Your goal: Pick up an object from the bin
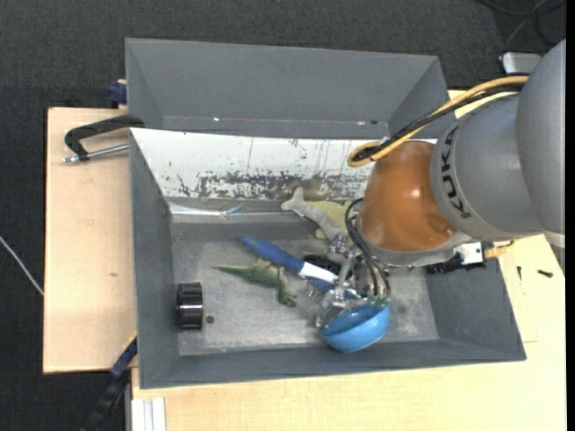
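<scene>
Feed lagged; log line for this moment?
claw: above blue bowl, bin lower-right | nearby: blue pen, green lizard | far: black cap

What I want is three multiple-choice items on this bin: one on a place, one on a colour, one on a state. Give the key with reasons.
1. The small black cylinder lies:
A) against the back wall
B) on the floor of the bin, toward the view's lower left
C) on the rim

2. The rounded dish-like thing just below the hand is:
A) red
B) yellow
C) blue

3. The green toy reptile is:
A) lying on the bin floor
B) lifted clear of the bin
C) hanging over the rim

Key:
1. B, since it sits alone near the left wall, apart from the other things.
2. C, since its shell is plainly blue.
3. A, since it lies flat on the floor beside a blue pen-like stick.
</scene>
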